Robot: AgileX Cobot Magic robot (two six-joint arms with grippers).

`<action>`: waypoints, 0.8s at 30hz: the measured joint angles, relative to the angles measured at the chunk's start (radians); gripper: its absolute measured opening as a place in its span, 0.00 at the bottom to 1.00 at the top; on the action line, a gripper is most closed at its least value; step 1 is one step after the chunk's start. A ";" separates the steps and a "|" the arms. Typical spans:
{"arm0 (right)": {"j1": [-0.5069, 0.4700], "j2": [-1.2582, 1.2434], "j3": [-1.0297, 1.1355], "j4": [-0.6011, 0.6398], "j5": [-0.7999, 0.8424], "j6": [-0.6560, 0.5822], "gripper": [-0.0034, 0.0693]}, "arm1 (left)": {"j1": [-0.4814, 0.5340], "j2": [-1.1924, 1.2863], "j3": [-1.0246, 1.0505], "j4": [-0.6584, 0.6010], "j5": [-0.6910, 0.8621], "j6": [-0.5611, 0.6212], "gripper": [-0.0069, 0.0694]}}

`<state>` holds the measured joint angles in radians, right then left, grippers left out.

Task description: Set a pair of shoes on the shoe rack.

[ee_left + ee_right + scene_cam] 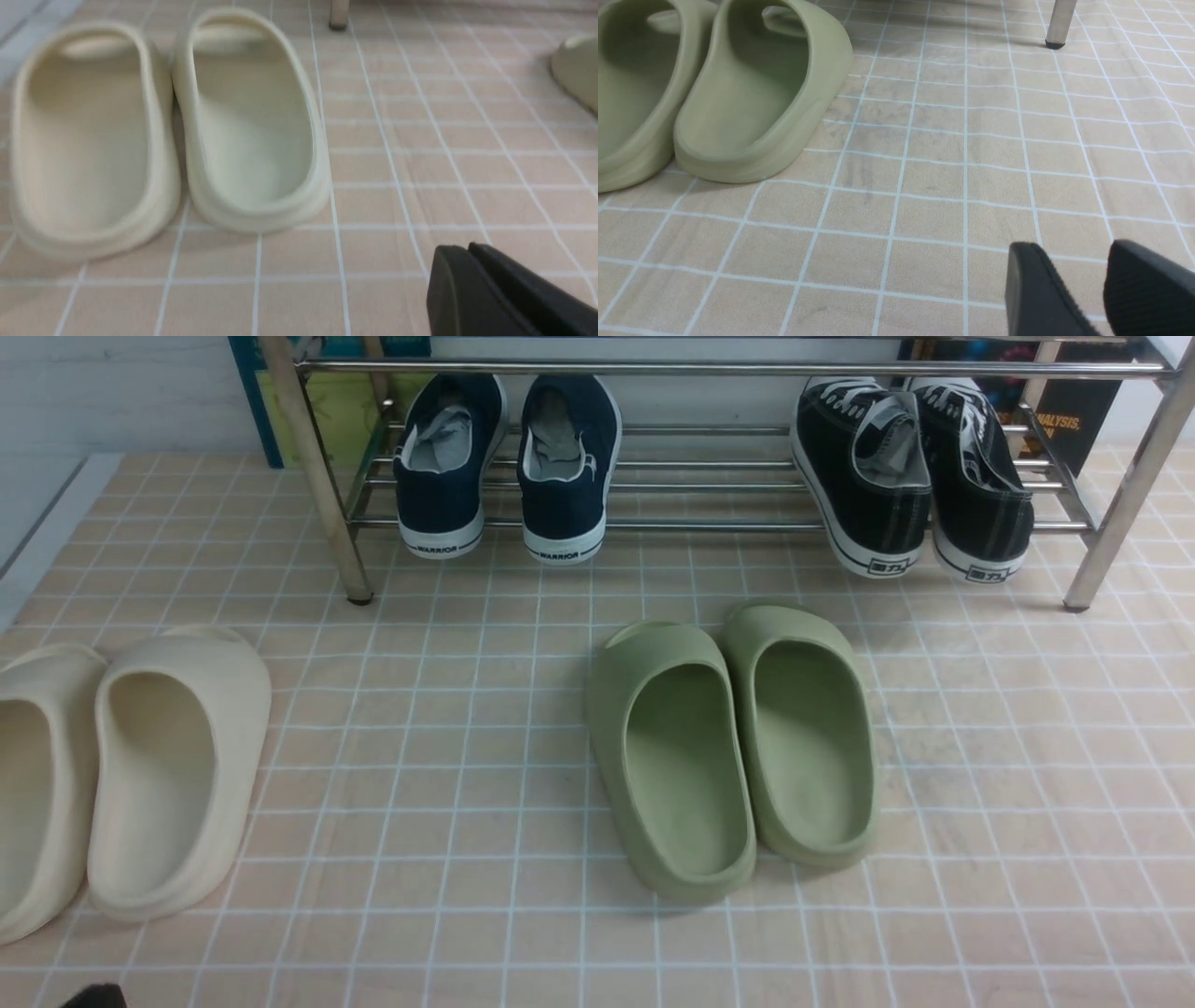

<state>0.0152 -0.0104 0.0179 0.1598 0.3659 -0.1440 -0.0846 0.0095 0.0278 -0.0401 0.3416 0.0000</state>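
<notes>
The pair of shoes, two navy slip-ons with white "WARRIOR" soles, rests side by side on the left part of the shoe rack (709, 525): the left shoe (446, 467) and the right shoe (568, 467), heels toward me. My left gripper (469, 249) hangs low over bare tiled floor, shut with nothing in it, to the right of the cream slippers. Over the floor right of the green slippers, my right gripper (1073, 261) is open and empty. In the front view only a dark corner of the left arm (93, 996) shows at the bottom edge.
Black lace-up sneakers (910, 476) sit on the rack's right part. Green foam slippers (733, 747) lie mid-floor and cream foam slippers (131, 765) at the left. Chrome rack legs (322, 485) stand on the tiled floor at both ends.
</notes>
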 joint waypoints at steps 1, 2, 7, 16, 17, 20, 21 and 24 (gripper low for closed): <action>0.000 0.000 0.000 0.000 0.000 0.000 0.38 | 0.000 0.000 -0.001 -0.011 0.005 0.006 0.14; 0.000 0.000 0.000 0.000 0.000 0.000 0.38 | 0.000 0.000 -0.001 -0.015 0.007 0.013 0.14; 0.000 0.000 0.000 0.000 0.000 0.000 0.38 | 0.000 0.000 -0.001 -0.043 0.011 0.070 0.14; 0.000 0.000 0.000 0.000 0.000 0.000 0.38 | 0.000 0.000 -0.001 -0.066 0.011 0.117 0.15; 0.000 0.000 0.000 0.000 0.000 0.000 0.38 | 0.000 0.000 -0.001 -0.066 0.011 0.117 0.15; 0.000 0.000 0.000 0.000 0.000 0.000 0.38 | 0.000 0.000 -0.001 -0.066 0.011 0.117 0.16; 0.000 0.000 0.000 0.000 0.000 0.000 0.38 | 0.000 0.000 -0.001 -0.066 0.011 0.117 0.16; 0.000 0.000 0.000 0.000 0.000 0.000 0.38 | 0.000 0.000 -0.001 -0.066 0.011 0.117 0.16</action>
<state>0.0152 -0.0104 0.0179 0.1598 0.3659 -0.1440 -0.0846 0.0095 0.0268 -0.1057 0.3523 0.1170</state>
